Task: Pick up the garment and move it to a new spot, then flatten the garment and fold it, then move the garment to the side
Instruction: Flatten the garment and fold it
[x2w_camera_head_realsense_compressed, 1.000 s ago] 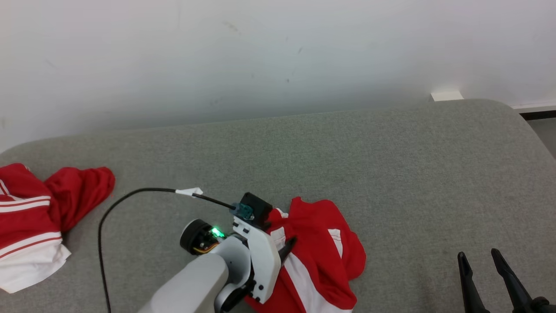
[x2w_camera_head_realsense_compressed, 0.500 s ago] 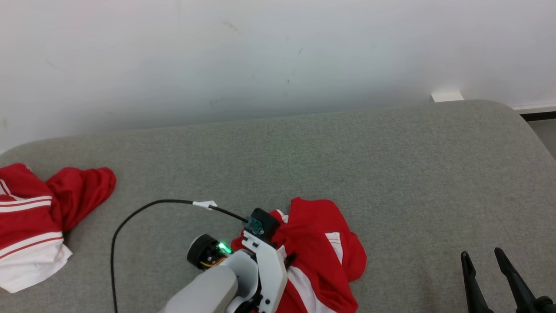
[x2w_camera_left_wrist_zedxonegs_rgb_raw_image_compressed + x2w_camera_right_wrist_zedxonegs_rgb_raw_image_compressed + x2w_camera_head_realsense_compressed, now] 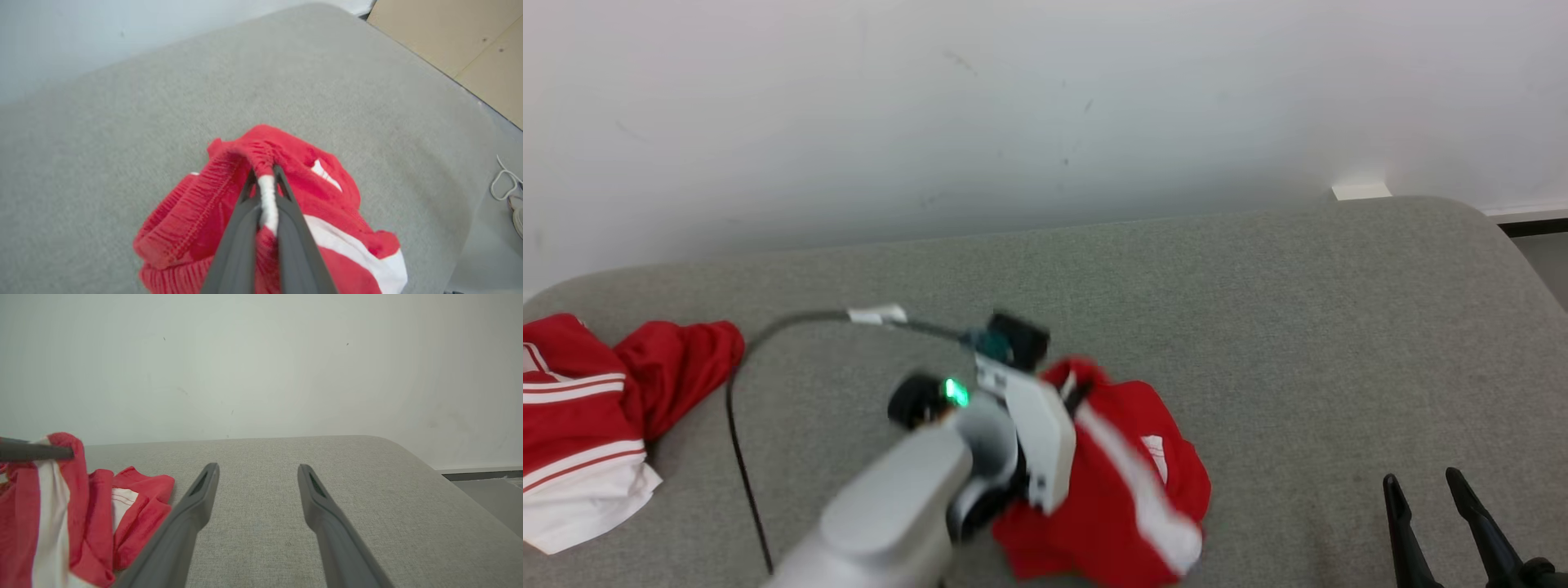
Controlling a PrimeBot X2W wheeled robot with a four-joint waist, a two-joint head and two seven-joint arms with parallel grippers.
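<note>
**Left fingers** (image 3: 286, 204) are closed on the garment (image 3: 335, 196). You see them pinch a gathered fold with a white stripe right at their tips. The red cloth bunches below and to either side of them, and its lower folds appear to rest on the grey surface (image 3: 122, 102).

**Right fingers** (image 3: 198, 498) are spread and empty, low over bare surface. The garment lies off to their left and does not touch them.

**Second garment** (image 3: 588, 416), also red and white, lies well apart, beyond the left fingers. Leave it.

**Step in hand, as judged:** the pick-up that opens the task.

**Next move:** raise the cloth clear of the surface and carry it to open ground, probably the bare stretch ahead of the right fingers. Hold the pinch firm, since only a narrow fold sits between the tips.
</note>
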